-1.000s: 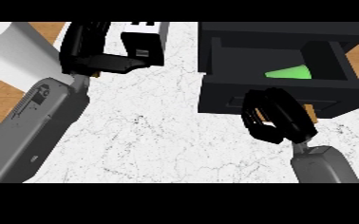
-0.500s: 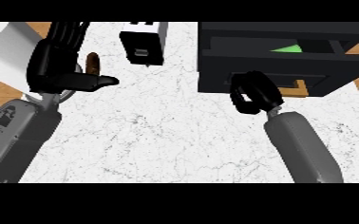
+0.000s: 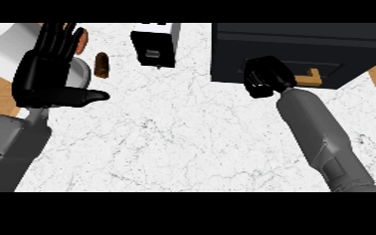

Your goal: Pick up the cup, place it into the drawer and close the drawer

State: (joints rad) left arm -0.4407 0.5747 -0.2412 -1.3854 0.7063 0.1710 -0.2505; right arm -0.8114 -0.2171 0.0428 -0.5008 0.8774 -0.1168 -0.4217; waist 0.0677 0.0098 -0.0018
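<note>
Since the earlier frame the drawer (image 3: 294, 55) has slid nearly shut, hiding the green cup inside. The right hand (image 3: 264, 75), fingers curled and holding nothing, presses its front at the wooden handle (image 3: 312, 77); push squarely until flush. The left hand (image 3: 47, 72) rests with fingers spread. Beyond those fingers, a brown object (image 3: 101, 64) and a black-and-white box (image 3: 156, 44) sit on the bench (image 3: 183, 139), obstructing nothing.

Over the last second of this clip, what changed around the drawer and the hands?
The drawer, open a second ago with a green cup showing inside, now looks shut; the cup is out of sight. The right hand, fingers curled and holding nothing, has followed the drawer front. The left hand stayed open, fingers up, at the view's left.
</note>
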